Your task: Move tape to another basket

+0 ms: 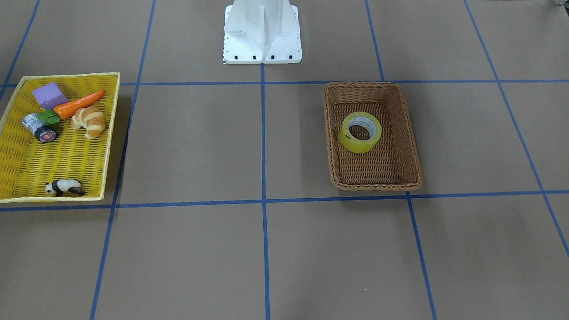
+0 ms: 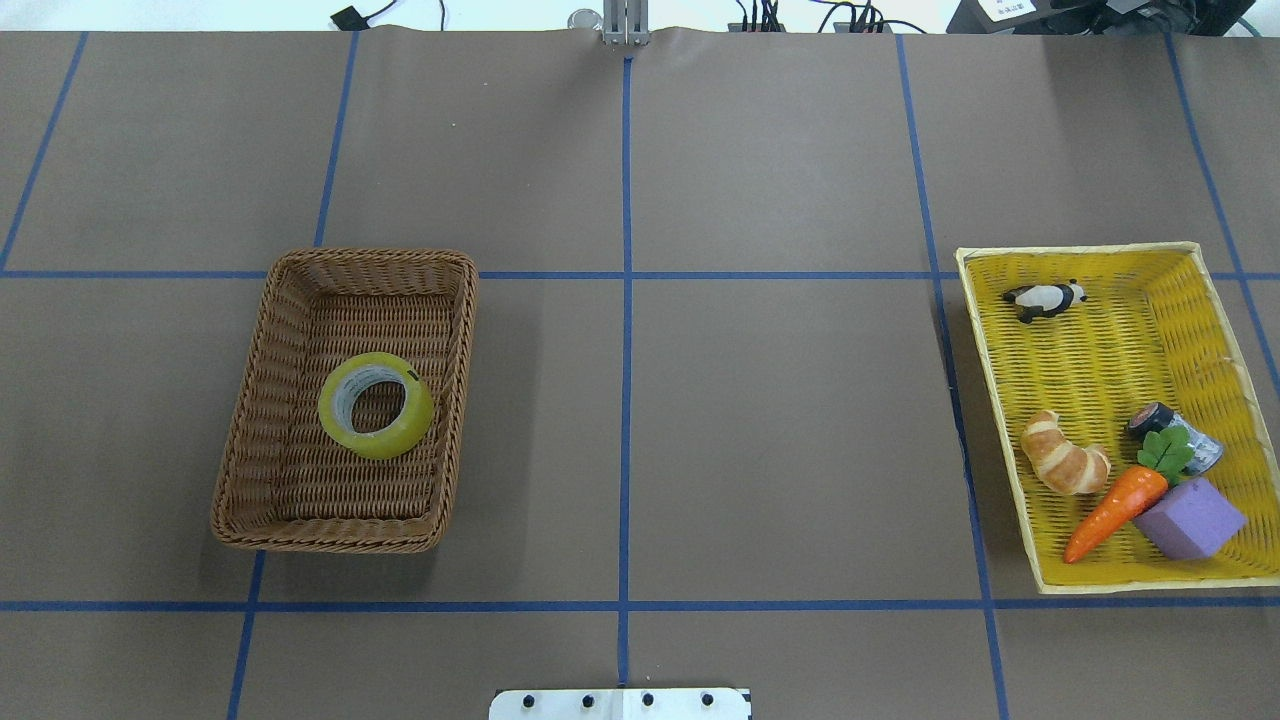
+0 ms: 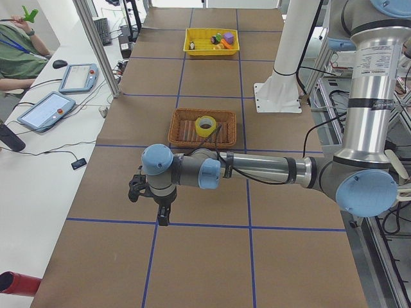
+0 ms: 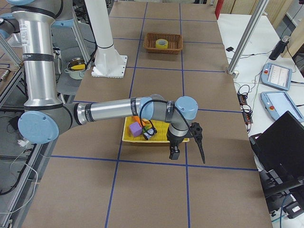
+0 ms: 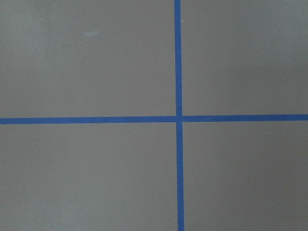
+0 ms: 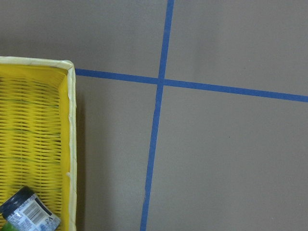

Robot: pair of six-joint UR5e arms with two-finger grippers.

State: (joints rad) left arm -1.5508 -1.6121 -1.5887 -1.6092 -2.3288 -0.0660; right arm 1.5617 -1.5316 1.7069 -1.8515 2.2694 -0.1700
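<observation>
The yellow tape roll [image 1: 355,146] lies inside the brown wicker basket [image 1: 331,133], near its middle. It also shows in the overhead view [image 2: 332,408], with the basket [image 2: 250,400] left of centre. My left gripper [image 3: 154,212] shows only in the exterior left view, above bare table well short of the basket [image 3: 183,131]. My right gripper [image 4: 187,145] shows only in the exterior right view, beside the yellow tray [image 4: 142,138], far from the tape [image 4: 162,43]. I cannot tell whether either gripper is open or shut. Neither holds anything that I can see.
The shallow yellow tray [image 2: 1100,340] holds a panda figure [image 2: 1045,299], a croissant [image 2: 1062,465], a carrot [image 2: 1115,510], a purple block [image 2: 1190,518] and a silver-and-black cylinder [image 2: 1150,418]. The robot's white base [image 1: 262,35] stands at the table's middle edge.
</observation>
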